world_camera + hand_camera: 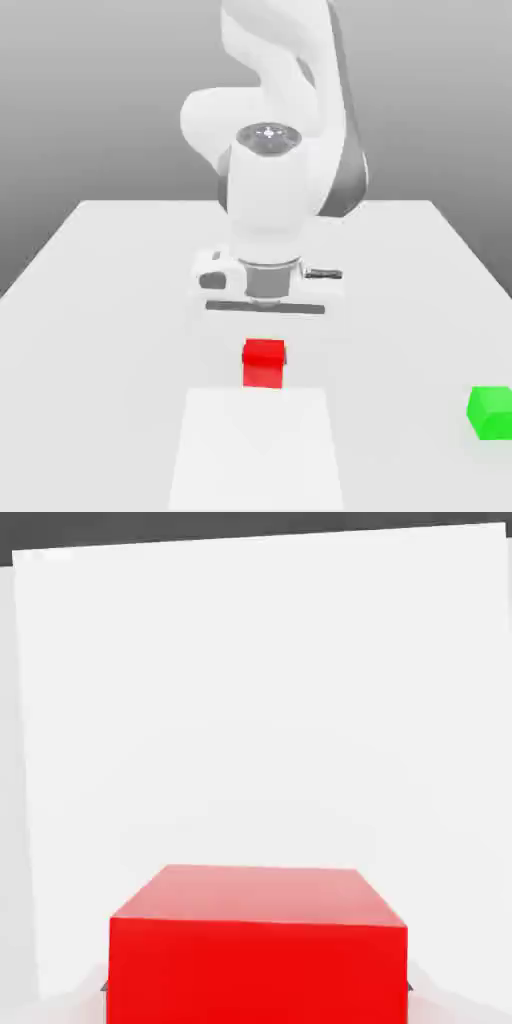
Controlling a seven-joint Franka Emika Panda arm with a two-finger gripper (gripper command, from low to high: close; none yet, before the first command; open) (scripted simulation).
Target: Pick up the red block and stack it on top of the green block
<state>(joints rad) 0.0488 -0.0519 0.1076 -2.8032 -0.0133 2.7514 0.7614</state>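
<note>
One red block [264, 362]; one green block [490, 412]; one white table [100, 300]; one robot arm [270, 170].

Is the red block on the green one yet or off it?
Off. Red block is held above the table in the gripper; green block stands alone far toward the exterior view's right, nothing on top.
</note>
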